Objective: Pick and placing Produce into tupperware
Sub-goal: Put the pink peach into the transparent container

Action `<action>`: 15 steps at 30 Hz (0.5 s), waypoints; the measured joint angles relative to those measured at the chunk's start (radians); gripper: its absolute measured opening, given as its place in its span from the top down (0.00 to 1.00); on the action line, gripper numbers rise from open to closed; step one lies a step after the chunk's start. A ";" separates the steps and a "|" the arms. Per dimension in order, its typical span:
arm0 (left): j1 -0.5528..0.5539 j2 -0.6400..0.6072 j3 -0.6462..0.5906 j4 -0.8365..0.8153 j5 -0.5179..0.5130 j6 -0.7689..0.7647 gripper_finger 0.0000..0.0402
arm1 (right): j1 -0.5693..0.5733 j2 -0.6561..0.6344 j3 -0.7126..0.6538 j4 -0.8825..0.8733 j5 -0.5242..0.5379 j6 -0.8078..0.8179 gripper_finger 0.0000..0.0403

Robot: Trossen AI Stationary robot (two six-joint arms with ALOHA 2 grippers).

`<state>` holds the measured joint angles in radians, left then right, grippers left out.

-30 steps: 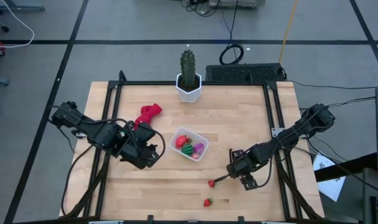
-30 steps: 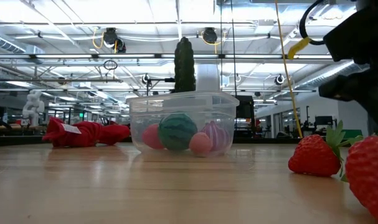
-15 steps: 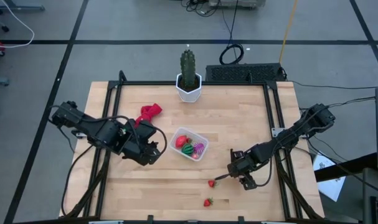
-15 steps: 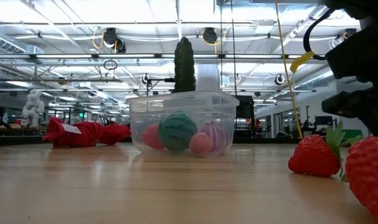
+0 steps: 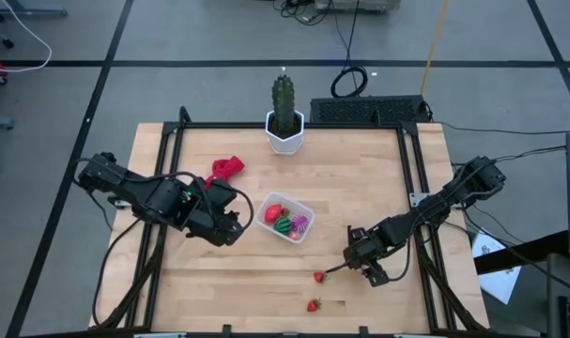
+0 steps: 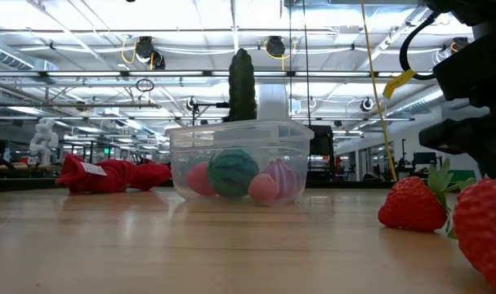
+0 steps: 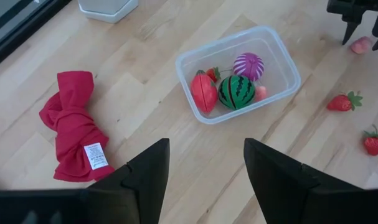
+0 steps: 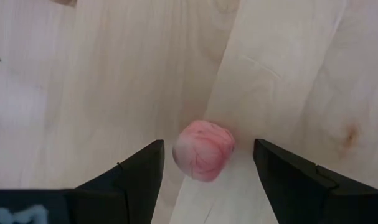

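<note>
Tupperware, a small clear plastic rectangular tub with rounded corners, is sitting mid-table and holding a green striped watermelon ball, a red oval fruit, a purple striped ball and a small pink bit against its wall. Outside it, a pink rounded lump is lying on the light wood table, between the right gripper's two dark fingers, which are standing apart on either side of it with gaps showing, not gripping it; in the high view that gripper is sitting right of the tub, near the table's right rail. Two small red strawberries with green leaves are lying on the front part of the table, one just beside the right gripper, the other nearer the front edge; in the low view both are showing at the right, and. Left gripper is hovering above the table left of the tub, fingers parted and holding nothing, seen in the high view at. Crumpled red cloth with a white label is lying further left, well apart from the tub. Green cactus in a white hexagonal pot is standing at the back edge.
</note>
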<state>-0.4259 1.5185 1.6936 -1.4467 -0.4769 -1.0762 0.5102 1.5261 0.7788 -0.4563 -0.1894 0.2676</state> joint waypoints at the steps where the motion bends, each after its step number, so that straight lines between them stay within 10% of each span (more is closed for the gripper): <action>1: 0.000 0.000 0.000 0.000 0.001 0.000 0.48 | 0.000 0.000 0.000 0.000 0.001 0.000 0.40; 15: 0.000 0.000 0.000 0.000 0.004 -0.002 0.48 | 0.000 0.007 0.001 0.008 0.008 0.007 0.40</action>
<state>-0.4255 1.5185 1.6936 -1.4467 -0.4728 -1.0779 0.5102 1.5333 0.7795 -0.4484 -0.1816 0.2748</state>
